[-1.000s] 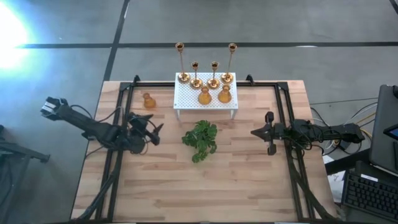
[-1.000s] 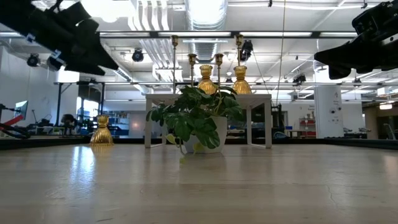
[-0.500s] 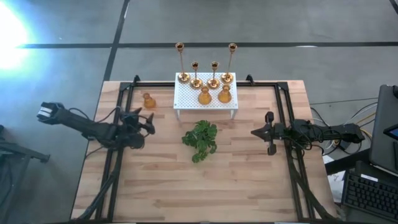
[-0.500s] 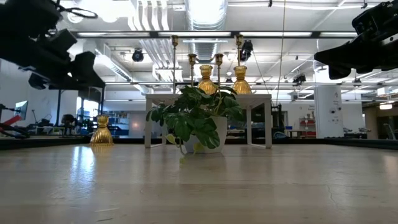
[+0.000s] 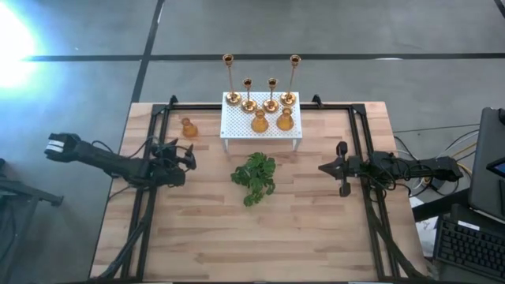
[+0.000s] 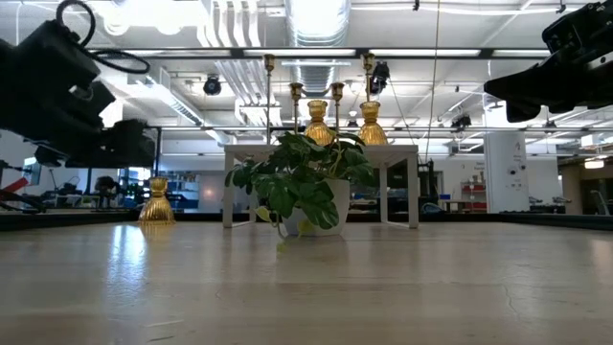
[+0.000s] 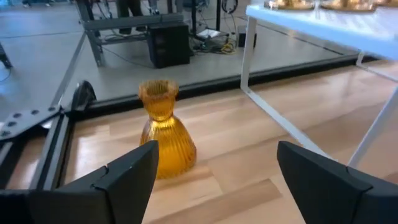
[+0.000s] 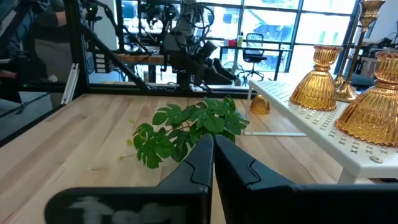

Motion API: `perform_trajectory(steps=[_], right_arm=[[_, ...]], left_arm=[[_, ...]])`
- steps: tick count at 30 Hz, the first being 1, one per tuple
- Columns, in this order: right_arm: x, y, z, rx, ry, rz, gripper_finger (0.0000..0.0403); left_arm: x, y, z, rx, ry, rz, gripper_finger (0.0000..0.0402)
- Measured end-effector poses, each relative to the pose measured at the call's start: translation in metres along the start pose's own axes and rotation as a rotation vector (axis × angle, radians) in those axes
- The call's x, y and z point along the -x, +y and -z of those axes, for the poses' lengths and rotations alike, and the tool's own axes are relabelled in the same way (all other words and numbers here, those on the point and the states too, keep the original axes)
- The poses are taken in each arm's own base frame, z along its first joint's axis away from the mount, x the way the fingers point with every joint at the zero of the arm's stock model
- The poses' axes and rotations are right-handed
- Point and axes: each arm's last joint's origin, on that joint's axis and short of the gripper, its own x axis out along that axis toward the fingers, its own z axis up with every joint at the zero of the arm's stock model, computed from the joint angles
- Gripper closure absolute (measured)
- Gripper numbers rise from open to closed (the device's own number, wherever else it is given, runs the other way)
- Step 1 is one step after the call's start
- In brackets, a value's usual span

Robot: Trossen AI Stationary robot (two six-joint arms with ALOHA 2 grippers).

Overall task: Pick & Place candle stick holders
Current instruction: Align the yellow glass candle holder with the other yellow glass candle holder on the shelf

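Gold gleams from above: we see four shiny brass candle stick holders (image 5: 260,101) and two squat amber glass ones on the white perforated stand (image 5: 260,128), and one squat ribbed amber glass holder (image 5: 188,127) alone on the wooden table (image 5: 252,229), just ahead of the left gripper (image 5: 189,158). Opposite, the right gripper (image 5: 331,166) hangs beyond the green leafy plant (image 5: 254,177).

At table height, we find that squat holder (image 6: 157,201) below the left arm.

Through the left wrist, our wide-spread fingers (image 7: 127,171) grip nothing; the holder (image 7: 165,138) stands upright just ahead.

Through the right wrist, our fingers (image 8: 205,163) are pressed together, empty.
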Motion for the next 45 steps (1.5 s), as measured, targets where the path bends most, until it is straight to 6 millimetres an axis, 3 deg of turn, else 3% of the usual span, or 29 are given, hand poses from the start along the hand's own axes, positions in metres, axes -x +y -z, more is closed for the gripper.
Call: perform_trajectory(steps=[9, 16, 23, 31, 45], right_arm=[[0.000, 0.000, 0.000, 0.000, 0.000, 0.000, 0.0394], [0.000, 0.000, 0.000, 0.000, 0.000, 0.000, 0.0394], [0.000, 0.000, 0.000, 0.000, 0.000, 0.000, 0.0394], [0.000, 0.000, 0.000, 0.000, 0.000, 0.001, 0.0394], [0.000, 0.000, 0.000, 0.000, 0.000, 0.000, 0.0394]], left_arm=[[-0.007, 0.004, 0.015, -0.035, 0.012, -0.016, 0.0071], [-0.017, -0.001, 0.010, -0.050, 0.013, -0.052, 0.0071], [-0.032, 0.004, 0.007, 0.048, 0.018, -0.147, 0.0071], [-0.047, -0.003, -0.003, -0.080, 0.031, -0.086, 0.0071], [-0.057, 0.006, 0.010, -0.083, 0.038, -0.134, 0.0071]])
